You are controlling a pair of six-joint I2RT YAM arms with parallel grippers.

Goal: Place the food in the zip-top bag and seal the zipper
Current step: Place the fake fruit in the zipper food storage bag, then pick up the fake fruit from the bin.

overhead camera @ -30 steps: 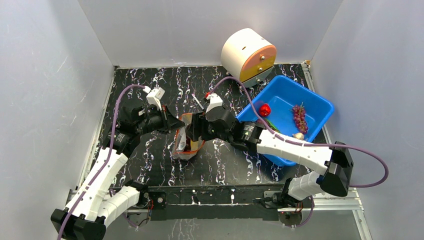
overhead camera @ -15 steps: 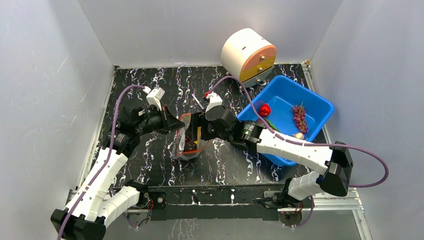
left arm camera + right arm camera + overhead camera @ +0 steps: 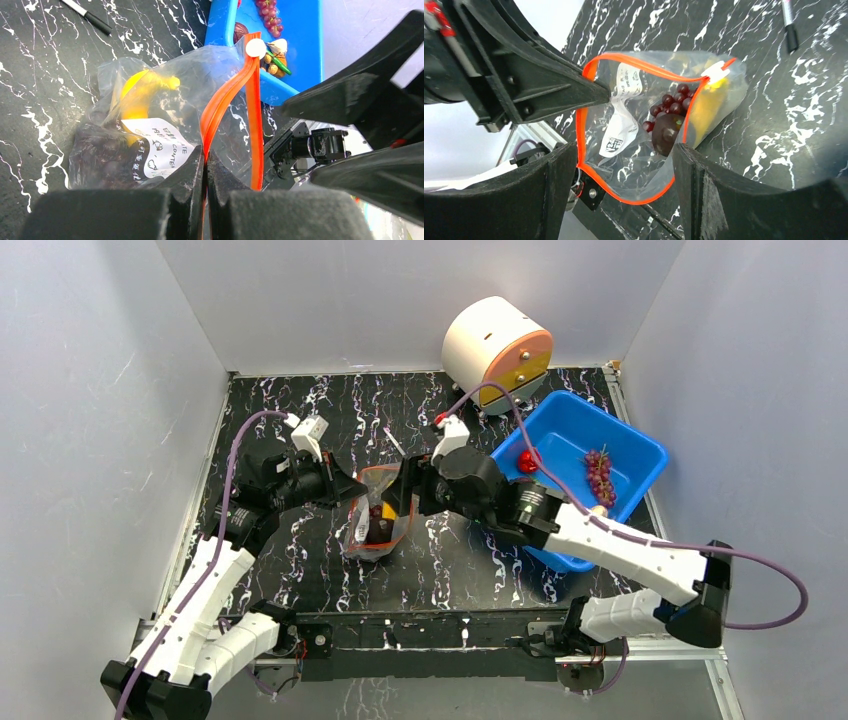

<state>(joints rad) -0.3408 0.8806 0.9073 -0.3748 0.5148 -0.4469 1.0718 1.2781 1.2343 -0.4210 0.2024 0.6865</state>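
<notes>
The clear zip-top bag (image 3: pixel 375 535) lies open at the middle of the table. My left gripper (image 3: pixel 350 490) is shut on its red-orange zipper (image 3: pixel 225 100), pinched between the jaws (image 3: pixel 205 157). Inside the bag are a yellow banana (image 3: pixel 137 92), dark grapes (image 3: pixel 671 102) and a dark round food (image 3: pixel 666 132), beside the white label (image 3: pixel 624 120). My right gripper (image 3: pixel 405 498) is open and empty, its fingers (image 3: pixel 719 200) straddling the bag's mouth (image 3: pixel 634 160). A red fruit (image 3: pixel 527 460) and a grape bunch (image 3: pixel 598 475) lie in the blue bin.
The blue bin (image 3: pixel 615 423) stands at the right, with more small foods inside. A thin black pen (image 3: pixel 397 443) lies behind the bag. A white and orange cylinder (image 3: pixel 497 350) stands at the back.
My right gripper has drawn back up and to the right from the bag's mouth. A dark round food now shows inside the bag. My left gripper has kept its hold.
</notes>
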